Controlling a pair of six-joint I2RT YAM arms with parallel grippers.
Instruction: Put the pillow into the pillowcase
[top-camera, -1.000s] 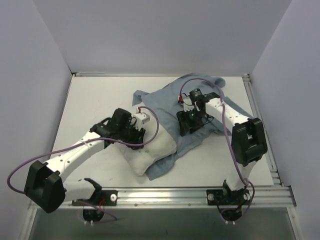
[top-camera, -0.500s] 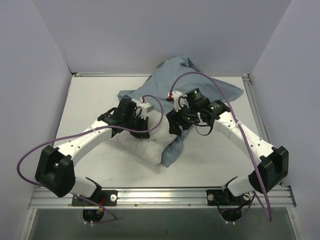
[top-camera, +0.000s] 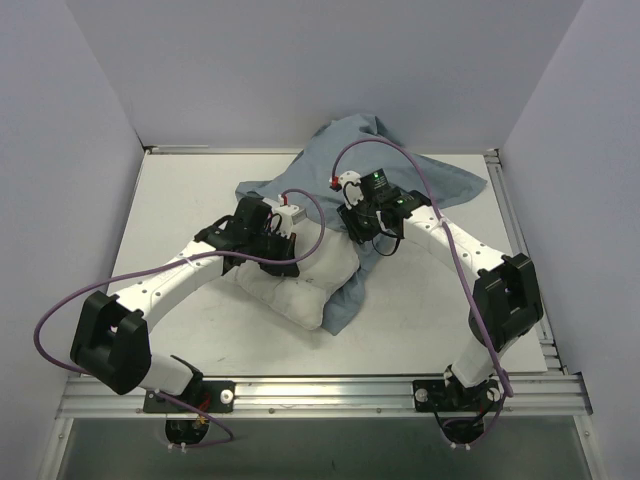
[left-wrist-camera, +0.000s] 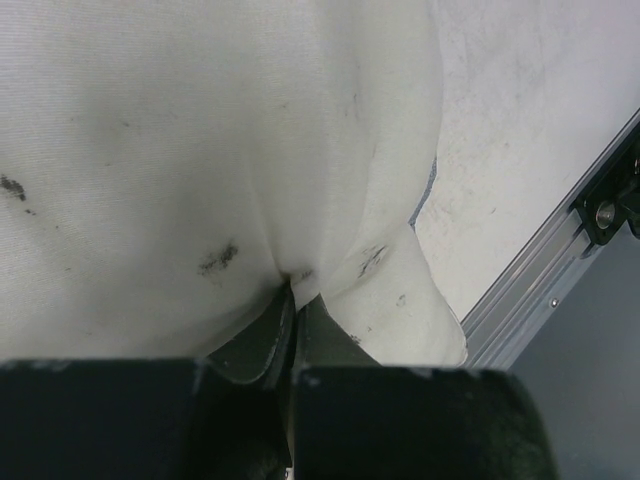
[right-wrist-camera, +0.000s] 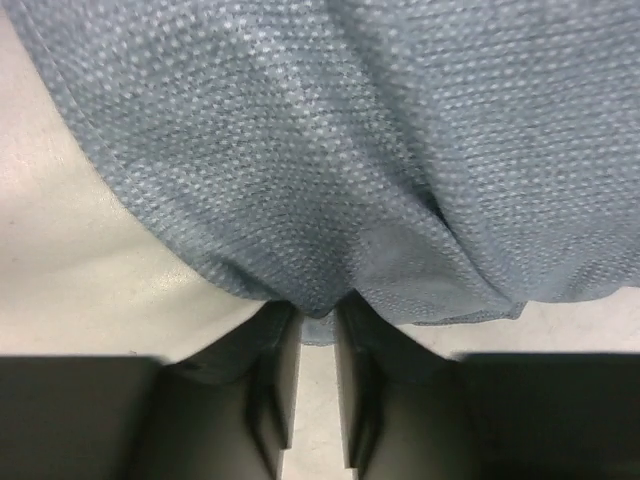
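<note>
**Near edge, 6 o'clock.** Aluminium rail (top-camera: 330, 385) with both arm bases bolted to it. The arms reach in toward the middle of the table (top-camera: 170, 190).

**Pillow** (top-camera: 305, 285). Lies just to the 6 o'clock side of table centre, its white cover almost wholly bare. So it is not in the case yet. A blue-grey flap shows along its 4 o'clock edge; I cannot tell whether the flap lies under the pillow or only beside it.

**Left gripper** (left-wrist-camera: 295, 295). Sits at the pillow's 11 o'clock edge. The jaws are pinched tight on a small tuck of the speckled white cover, which puckers at the tips. Probably a steering hold, to slide the cushion toward 1 o'clock.

**Right gripper** (right-wrist-camera: 315, 312). Just beyond the pillow, at its 1 o'clock corner. The jaws are narrow, with a fold of blue-grey weave caught between the tips and the cloth draping away above them. Likely holding up one layer so that the mouth gapes toward the pillow. The opening itself is not visible.

**Pillowcase** (top-camera: 430, 180). Heaped from centre out to 12–1 o'clock and rucked up against the back wall. The slack there suggests the closed end lies far, which leaves room to push in.
</note>
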